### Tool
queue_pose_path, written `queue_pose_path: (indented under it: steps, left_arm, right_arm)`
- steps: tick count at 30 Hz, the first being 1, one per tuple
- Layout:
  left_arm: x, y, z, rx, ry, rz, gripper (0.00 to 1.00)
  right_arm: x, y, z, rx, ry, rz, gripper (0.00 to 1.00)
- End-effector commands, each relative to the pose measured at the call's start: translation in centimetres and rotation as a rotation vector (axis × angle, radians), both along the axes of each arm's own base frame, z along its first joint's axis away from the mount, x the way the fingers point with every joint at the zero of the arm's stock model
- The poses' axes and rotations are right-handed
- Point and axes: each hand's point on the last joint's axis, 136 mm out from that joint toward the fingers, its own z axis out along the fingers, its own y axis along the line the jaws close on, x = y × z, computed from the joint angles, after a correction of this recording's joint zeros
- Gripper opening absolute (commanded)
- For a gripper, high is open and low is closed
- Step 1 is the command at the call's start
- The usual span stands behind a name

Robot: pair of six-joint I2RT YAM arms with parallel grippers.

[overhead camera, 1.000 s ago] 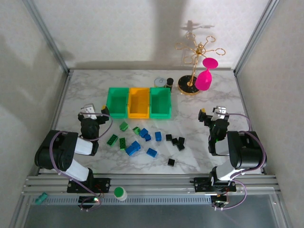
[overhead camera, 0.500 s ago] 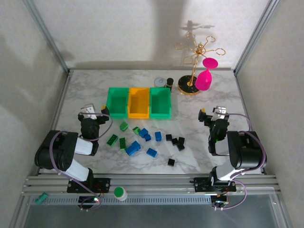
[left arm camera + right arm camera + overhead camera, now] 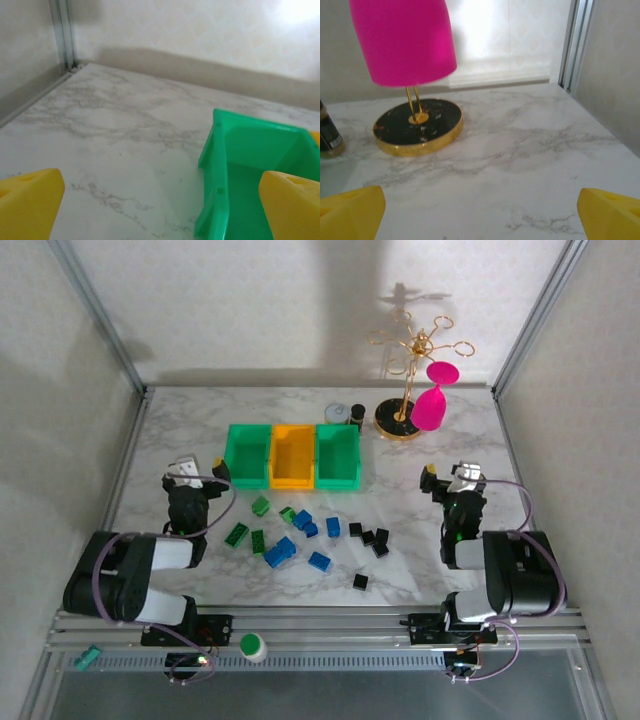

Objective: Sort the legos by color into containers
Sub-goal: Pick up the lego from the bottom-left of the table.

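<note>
**Both pincers wide open, bricks unsorted**

From above, small plastic bricks (image 3: 280,552) lay loose on the marble surface (image 3: 410,510), just in front of three open-topped plastic bins (image 3: 294,455), two green and one yellow-orange; four bricks were green, about six blue, five black. The left wrist view showed the left green bin (image 3: 212,150) close up; the right wrist view showed a pink glass (image 3: 402,40) above a gold-rimmed black base (image 3: 417,127). The left pincer (image 3: 200,472) and right pincer (image 3: 450,476) gaped wide, holding nothing.

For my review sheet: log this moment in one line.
left fingers: open, empty | right fingers: open, empty | legos: loose on table | containers: no legos inside
</note>
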Motion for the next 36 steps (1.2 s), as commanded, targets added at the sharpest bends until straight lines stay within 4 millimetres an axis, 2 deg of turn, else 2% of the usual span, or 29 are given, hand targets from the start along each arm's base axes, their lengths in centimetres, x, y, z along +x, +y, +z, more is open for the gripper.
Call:
queue_pose_path:
  steps: [1,4,5,7,11,14,17,23,26,31,36]
  left_arm:
    - [-0.3,0.3,1.5,-0.011,0.000,0.025,0.99]
    - [-0.7,0.3,3.6,-0.063,-0.034,0.026,0.99]
    - [-0.8,0.4,4.2,-0.094,-0.043,0.031,0.99]
    - [-1.0,1.2,5.5,-0.192,-0.038,0.085,0.99]
    - [-1.4,1.7,7.7,-0.347,-0.071,0.130,0.99]
    - [-1.9,2.0,8.2,-0.446,-0.088,0.156,0.99]
    - [-2.0,1.2,8.7,-0.487,-0.062,0.110,0.99]
    - [-2.9,-1.0,6.4,-0.473,0.146,0.052,0.99]
    - [-4.3,-2.1,5.2,-0.433,0.228,0.033,0.99]
    - [-6.2,-5.0,3.6,-0.414,0.340,-0.044,0.99]
    - [-7.9,-6.7,0.1,-0.417,0.505,-0.044,0.99]
  right_arm:
    - [0.2,-1.1,2.1,0.016,-0.020,-0.065,0.99]
    - [-0.7,-1.9,5.1,0.126,-0.116,-0.114,0.99]
    - [-0.3,-1.8,6.5,0.154,-0.132,-0.105,0.99]
    - [0.5,-1.0,7.5,0.218,-0.070,-0.071,0.99]
    - [0.6,0.6,7.8,0.313,-0.004,0.001,0.99]
    - [-0.3,1.0,7.8,0.407,-0.003,0.016,0.99]
    - [-0.9,1.9,7.5,0.459,0.029,0.057,0.99]
    - [-3.0,3.0,7.2,0.486,0.006,0.104,0.99]
    - [-3.3,3.4,5.7,0.484,0.125,0.048,0.99]
    - [-3.5,7.2,3.9,0.479,0.312,0.126,0.99]
    - [-4.7,13.0,3.0,0.478,0.401,0.265,0.99]
